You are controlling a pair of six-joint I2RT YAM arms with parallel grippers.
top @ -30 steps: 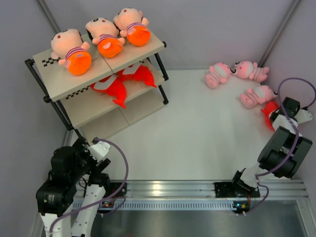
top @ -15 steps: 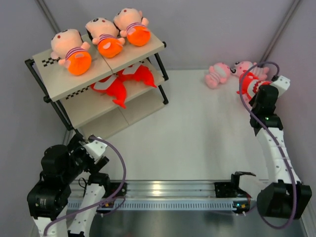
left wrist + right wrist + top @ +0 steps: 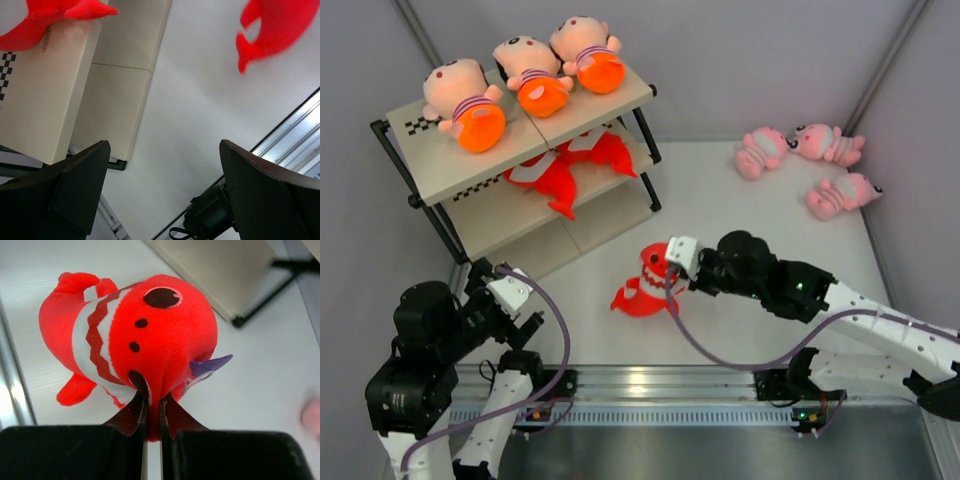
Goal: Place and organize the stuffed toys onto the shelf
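Note:
My right gripper (image 3: 665, 268) is shut on a red-orange fish plush (image 3: 648, 283), pinching its head (image 3: 152, 340), and holds it over the table just in front of the shelf (image 3: 480, 178). Two more fish plush (image 3: 570, 165) lie on the shelf's middle board; one shows in the left wrist view (image 3: 50, 20). Three pink striped doll plush lie at the far right: one (image 3: 761, 151), a second (image 3: 830, 143), a third (image 3: 841, 193). My left gripper (image 3: 510, 305) is open and empty near the shelf's front corner. The held fish also shows in the left wrist view (image 3: 280, 27).
Three larger peach dolls with orange bottoms (image 3: 525, 75) lie on the shelf's top board. The lowest board (image 3: 117, 95) is bare. A metal rail (image 3: 720, 385) runs along the near table edge. Grey walls close in the table on the left and right.
My right arm has swung from the far right, by the pink dolls, to the table's middle near the shelf, carrying the fish plush. The left arm shifted only slightly.

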